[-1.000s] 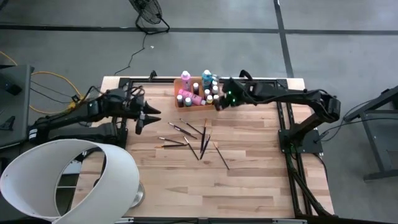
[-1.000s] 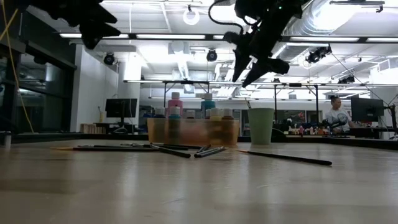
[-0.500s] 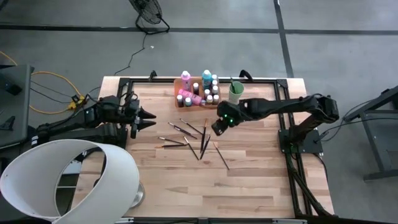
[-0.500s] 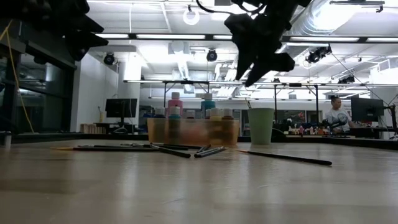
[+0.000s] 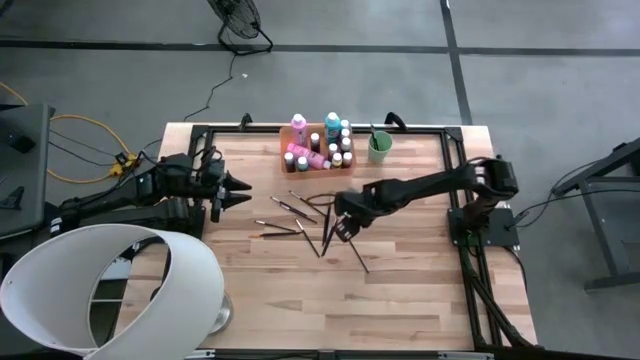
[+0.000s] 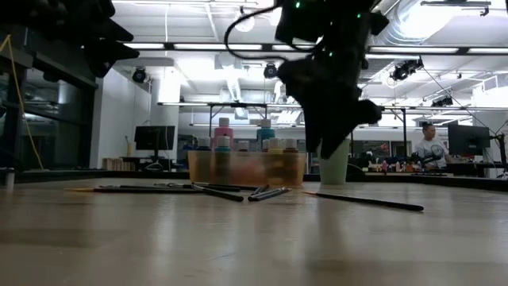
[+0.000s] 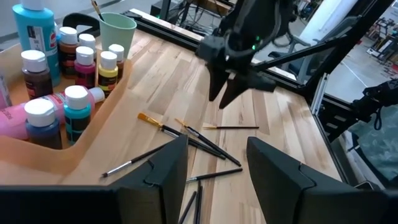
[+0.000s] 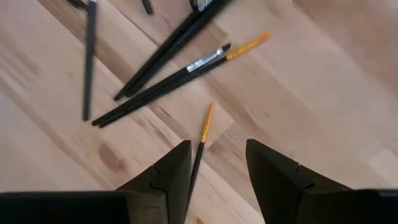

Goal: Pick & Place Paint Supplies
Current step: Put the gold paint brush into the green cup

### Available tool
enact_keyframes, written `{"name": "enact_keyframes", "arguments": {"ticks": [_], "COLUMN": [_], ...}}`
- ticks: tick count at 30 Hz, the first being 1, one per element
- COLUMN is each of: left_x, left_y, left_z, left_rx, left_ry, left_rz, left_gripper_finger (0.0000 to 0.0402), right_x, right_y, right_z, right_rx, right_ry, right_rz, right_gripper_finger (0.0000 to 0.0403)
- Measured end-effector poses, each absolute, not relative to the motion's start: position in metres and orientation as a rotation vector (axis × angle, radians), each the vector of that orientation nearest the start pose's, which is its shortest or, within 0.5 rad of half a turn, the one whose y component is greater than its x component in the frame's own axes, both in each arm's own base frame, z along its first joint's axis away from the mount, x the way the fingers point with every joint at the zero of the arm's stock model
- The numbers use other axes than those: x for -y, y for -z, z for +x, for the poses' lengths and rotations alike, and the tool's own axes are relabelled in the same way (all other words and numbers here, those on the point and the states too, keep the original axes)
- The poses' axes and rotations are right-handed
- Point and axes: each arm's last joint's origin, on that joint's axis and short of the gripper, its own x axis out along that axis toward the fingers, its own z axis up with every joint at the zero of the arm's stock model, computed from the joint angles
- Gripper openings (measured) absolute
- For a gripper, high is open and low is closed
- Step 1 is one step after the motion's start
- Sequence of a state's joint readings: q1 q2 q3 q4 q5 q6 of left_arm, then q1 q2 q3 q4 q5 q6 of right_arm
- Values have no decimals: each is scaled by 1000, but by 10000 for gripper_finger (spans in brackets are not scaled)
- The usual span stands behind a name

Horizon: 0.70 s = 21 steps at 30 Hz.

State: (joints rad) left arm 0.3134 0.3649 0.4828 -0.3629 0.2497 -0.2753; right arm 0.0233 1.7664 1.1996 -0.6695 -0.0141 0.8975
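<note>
On the wooden desk (image 5: 400, 300), near its far edge, stands one translucent orange tray (image 5: 318, 150) with the paint bottles (image 5: 331, 125), and one light green cup (image 5: 379, 148) stands just beside the tray, toward the right edge. From above I count about ten bottles in the tray, pink, teal and brown with white caps; the exact number I cannot tell. One pink bottle lies on its side there.

Nearer the middle of the desk the paintbrushes (image 5: 300, 205) lie scattered flat, about eight or nine of them, some crossing each other.

The right gripper (image 5: 340, 228) hangs over these brushes with its fingers spread apart and nothing between them. Its own wrist camera shows one brush with a yellow tip (image 8: 203, 135) lying directly between the two dark fingers (image 8: 163, 174), a detail too small in the top view. The left gripper (image 5: 240, 190) waits by the left edge of the desk, fingers also apart and empty.

The left wrist camera shows a brush standing in the cup (image 7: 113, 32). The table-level camera shows a person (image 6: 432, 143) in the room behind.
</note>
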Motion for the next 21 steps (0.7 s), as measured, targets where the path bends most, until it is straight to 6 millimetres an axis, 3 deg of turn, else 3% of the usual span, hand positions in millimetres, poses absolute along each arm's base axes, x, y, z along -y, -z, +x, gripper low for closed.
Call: {"name": "enact_keyframes", "arguments": {"ticks": [5,10,17,21], "left_x": [-25,-25,-25,-25], "left_y": [-262,-262,-262,-262], "left_z": [100,100,100,100], "left_rx": [-231,-231,-231,-231], "left_ry": [-96,-100,-105,-105], "left_rz": [-344,-343,-343,-343], "left_gripper_finger": [161,161,161,161], "right_x": [-11,-12,-10,-9], "right_y": [-178,-186,-182,-173], "right_z": [354,381,399,402], "right_rx": [-1218,-1229,-1391,-1418], "right_ry": [509,470,683,687], "right_rz": [774,725,653,676], "right_gripper_finger": [147,147,147,146]}}
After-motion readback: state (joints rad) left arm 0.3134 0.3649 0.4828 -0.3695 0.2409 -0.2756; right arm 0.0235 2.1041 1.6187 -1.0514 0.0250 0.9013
